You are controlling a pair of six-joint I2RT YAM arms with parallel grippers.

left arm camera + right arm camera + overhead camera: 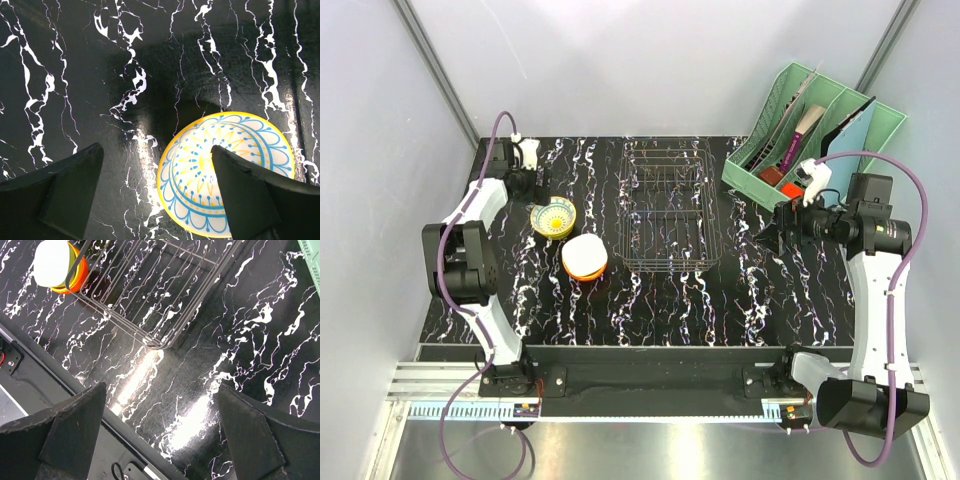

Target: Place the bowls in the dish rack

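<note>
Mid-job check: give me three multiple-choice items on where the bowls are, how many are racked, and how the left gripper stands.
1. The patterned bowl and the orange-and-white bowl sit:
A) in the dish rack
B) on the table, left of the rack
C) on the table, right of the rack

2. Bowls in the rack:
A) none
B) one
C) two

3. The left gripper is:
A) shut on the patterned bowl
B) shut and empty
C) open above the patterned bowl

Answers:
1 B, both rest on the marbled top off the rack's left side.
2 A, only bare wires show inside it.
3 C, its fingers stand wide apart with the bowl below them.
</note>
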